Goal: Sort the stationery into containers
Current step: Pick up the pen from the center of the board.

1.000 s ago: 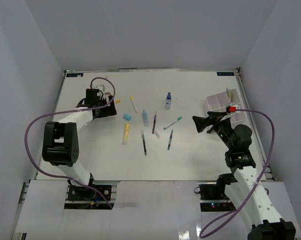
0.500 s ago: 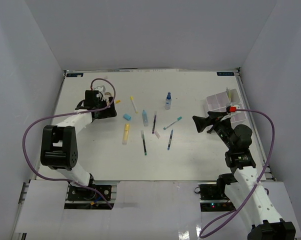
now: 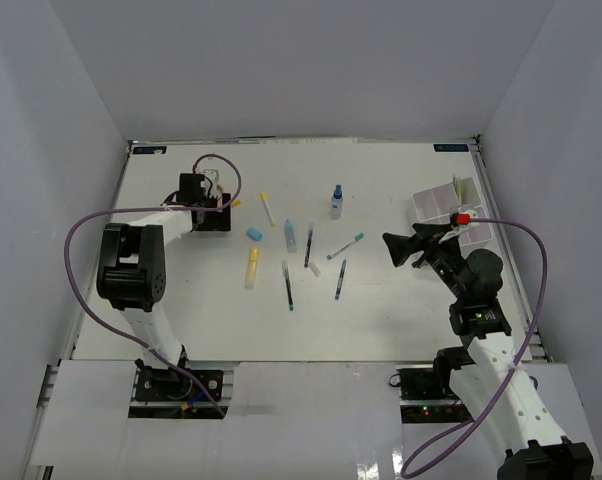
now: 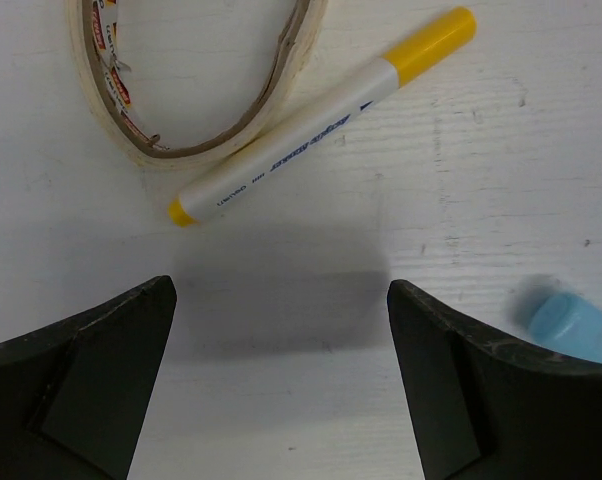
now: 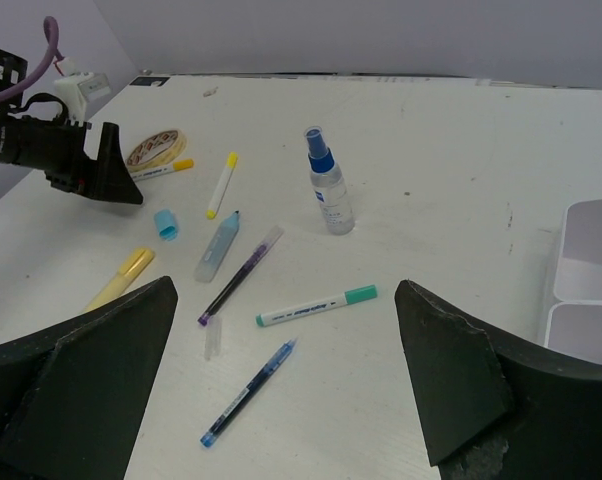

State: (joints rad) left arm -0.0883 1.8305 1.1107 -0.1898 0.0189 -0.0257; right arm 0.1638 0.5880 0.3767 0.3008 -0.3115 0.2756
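Note:
Stationery lies across the middle of the table: a spray bottle (image 3: 336,201), a teal-capped marker (image 5: 316,307), a blue pen (image 5: 248,392), a purple pen (image 5: 239,272), a yellow tube (image 3: 252,265) and a light-blue cap (image 4: 576,325). My left gripper (image 4: 281,290) is open and empty, low over bare table. Just ahead of it lie a yellow-capped marker (image 4: 321,115) and a tan loop (image 4: 201,80). The white divided container (image 3: 451,210) stands at the right edge. My right gripper (image 3: 391,250) hangs open and empty beside it, facing the pens.
A light-blue highlighter (image 3: 290,235), a yellow-tipped white marker (image 3: 268,208) and a dark pen (image 3: 288,285) also lie mid-table. White walls close in the table on three sides. A purple cable loops over each arm.
The left arm has swung its elbow up and to the right, and its gripper has shifted slightly right near the tan loop. The right arm has not moved.

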